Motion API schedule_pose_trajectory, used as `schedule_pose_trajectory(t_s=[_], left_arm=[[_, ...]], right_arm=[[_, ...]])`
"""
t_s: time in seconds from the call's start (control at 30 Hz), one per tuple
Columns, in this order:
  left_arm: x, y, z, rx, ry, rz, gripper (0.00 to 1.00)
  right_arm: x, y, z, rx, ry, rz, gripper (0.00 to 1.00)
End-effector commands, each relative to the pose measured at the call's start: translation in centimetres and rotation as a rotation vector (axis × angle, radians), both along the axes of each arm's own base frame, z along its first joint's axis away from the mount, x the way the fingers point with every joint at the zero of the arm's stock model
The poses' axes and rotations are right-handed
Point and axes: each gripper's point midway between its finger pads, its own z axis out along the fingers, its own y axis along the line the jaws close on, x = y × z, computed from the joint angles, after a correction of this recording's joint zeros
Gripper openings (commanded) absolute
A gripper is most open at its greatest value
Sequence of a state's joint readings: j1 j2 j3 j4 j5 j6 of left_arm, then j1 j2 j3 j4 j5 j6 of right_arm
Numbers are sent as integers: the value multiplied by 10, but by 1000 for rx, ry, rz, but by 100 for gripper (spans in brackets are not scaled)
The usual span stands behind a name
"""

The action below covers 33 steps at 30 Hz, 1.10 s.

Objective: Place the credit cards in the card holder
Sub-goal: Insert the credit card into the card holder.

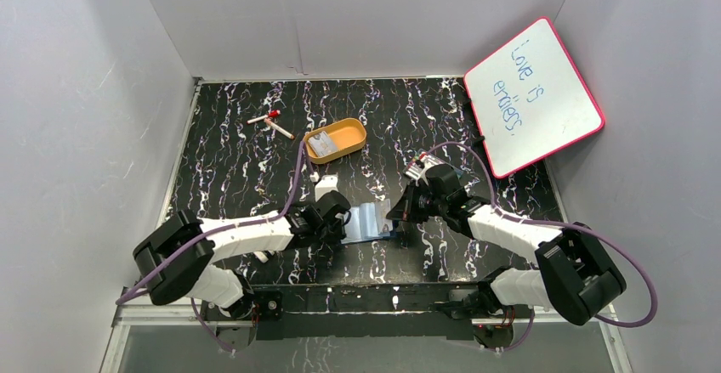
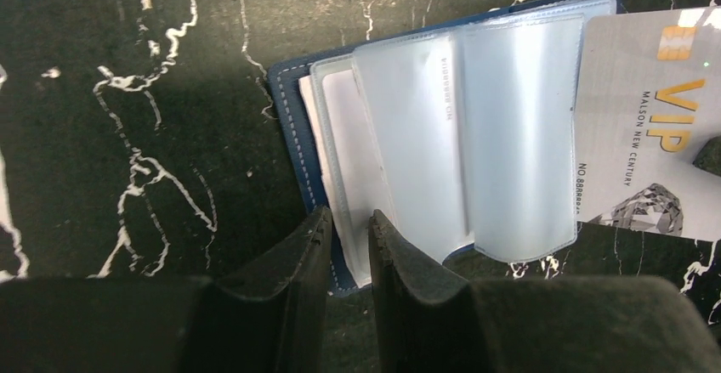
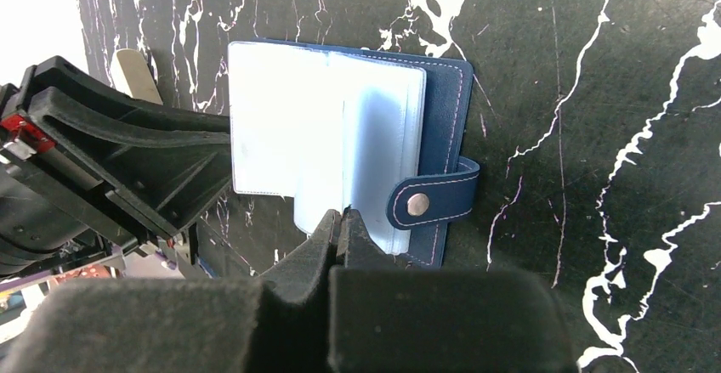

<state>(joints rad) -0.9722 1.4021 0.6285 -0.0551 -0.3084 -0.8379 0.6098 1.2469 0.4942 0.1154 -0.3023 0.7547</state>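
- The counter [image 1: 229,169] carries the work at its middle, between the two arms; this step looks like a feed-in, so both arms should move little
- The orange tray [image 1: 349,138] farther back holds what looks like another card [image 1: 321,144], well apart from this step; it can wait
- The card holder [image 1: 367,220] lies open with its clear leaves fanned; the left jaws are part open at its cover edge and should simply grip firm, so the push does not skate it along
- The credit card [image 2: 646,118] is at the holder's right side, its edge just at a clear sleeve [image 2: 519,135]; the right jaws are together, seemingly pinching it, though their own view shows only a thin line
- Best to square the leading edge with the sleeve mouth, slide slowly, and stop if the leaf buckles
- The snap tab [image 3: 429,203] lies on the far side from the left arm, out of the card's path
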Motion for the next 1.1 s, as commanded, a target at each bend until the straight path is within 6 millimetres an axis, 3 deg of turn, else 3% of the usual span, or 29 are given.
schedule_pose_trajectory(t_s=[0.0, 0.33, 0.57, 0.77, 0.83, 0.93, 1.07], left_arm=[[4, 19, 17, 32, -53, 46, 22], [15, 31, 44, 49, -140, 74, 21], [28, 10, 86, -58, -236, 36, 22], [28, 8, 84, -51, -230, 22, 21], [27, 8, 81, -62, -225, 19, 21], [24, 5, 76, -94, -207, 10, 20], [19, -4, 68, -178, -158, -13, 19]], right_arm=[[7, 6, 10, 31, -41, 8, 0], [12, -2, 13, -20, -66, -20, 0], [15, -15, 18, -86, -74, -60, 0], [23, -30, 45, -152, -149, -101, 0], [22, -22, 61, -106, -179, -70, 0], [13, 10, 84, 51, -223, 63, 0], [6, 44, 91, 161, -228, 164, 0]])
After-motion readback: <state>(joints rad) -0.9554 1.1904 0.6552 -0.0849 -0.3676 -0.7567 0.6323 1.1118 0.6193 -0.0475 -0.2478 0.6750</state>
